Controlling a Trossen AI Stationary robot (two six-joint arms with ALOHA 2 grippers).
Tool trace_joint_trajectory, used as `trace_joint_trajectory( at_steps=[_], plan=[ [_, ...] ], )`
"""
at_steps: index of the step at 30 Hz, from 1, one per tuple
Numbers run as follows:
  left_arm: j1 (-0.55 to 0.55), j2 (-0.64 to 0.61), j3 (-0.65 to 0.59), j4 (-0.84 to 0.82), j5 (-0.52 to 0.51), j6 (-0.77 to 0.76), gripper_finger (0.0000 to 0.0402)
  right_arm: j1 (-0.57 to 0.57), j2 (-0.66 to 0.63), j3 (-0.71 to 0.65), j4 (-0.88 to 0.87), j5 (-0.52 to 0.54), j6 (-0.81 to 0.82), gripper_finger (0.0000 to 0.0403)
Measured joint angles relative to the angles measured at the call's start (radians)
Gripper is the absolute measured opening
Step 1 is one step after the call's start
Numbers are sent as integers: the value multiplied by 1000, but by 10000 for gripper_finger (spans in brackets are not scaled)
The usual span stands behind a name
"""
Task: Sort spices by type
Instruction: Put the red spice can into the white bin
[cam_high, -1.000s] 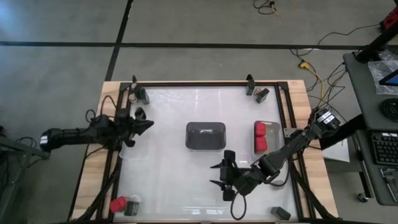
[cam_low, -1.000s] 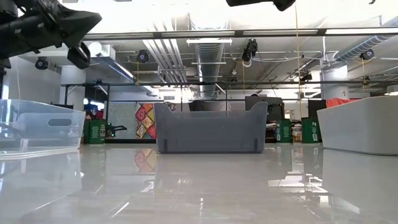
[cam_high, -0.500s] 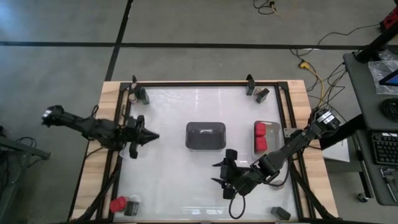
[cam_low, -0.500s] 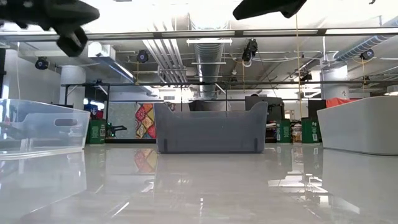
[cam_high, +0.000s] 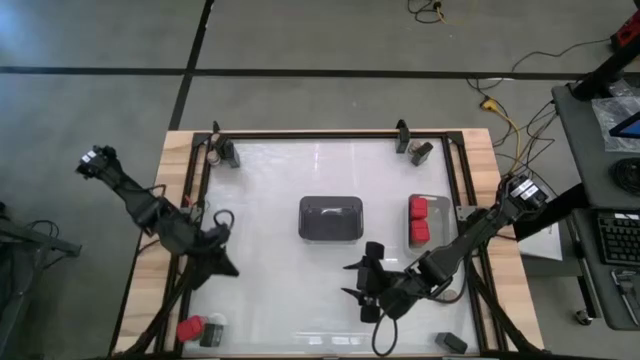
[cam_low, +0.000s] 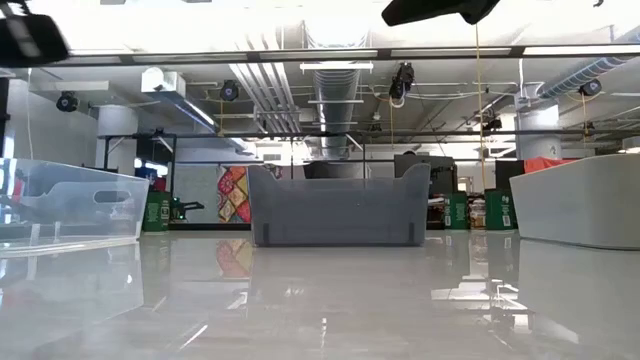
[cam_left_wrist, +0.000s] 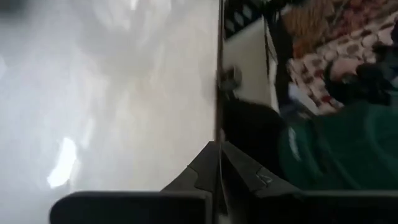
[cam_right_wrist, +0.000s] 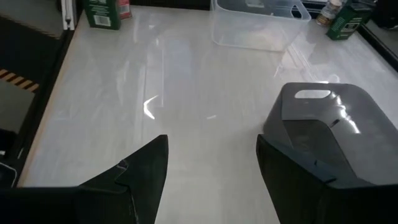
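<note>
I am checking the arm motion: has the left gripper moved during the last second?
Yes. In the high view the left gripper has swung away from the dark tray, toward the table corner holding the red block.

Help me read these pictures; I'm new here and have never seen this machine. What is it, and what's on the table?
It is a robot with two dark arms at a table, each ending in a two-finger gripper. One picture looks straight down, one looks level across the tabletop, and two come from cameras on the wrists. From above, the left gripper is shut and holds nothing. The right gripper is open and empty. A dark tray sits mid-table. A light grey tray on the right holds two red blocks. Another red block and a dark block lie at the near left corner. More dark blocks sit near the other corners.
</note>
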Motion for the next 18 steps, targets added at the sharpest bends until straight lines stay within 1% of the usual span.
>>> trace_joint_trajectory(
  at_steps=[4,9,13,18],
  plan=[
    [-60,80,60,-83,49,-150,0,-1,0,0,9,9,0,233],
    [-142,179,131,-250,69,-352,0,0,0,0,27,10,1,233],
    [-201,268,180,-359,173,-510,0,0,0,0,26,9,-10,233],
    [-240,378,237,-454,302,-619,5,0,0,-2,11,9,-48,233]
  ],
)
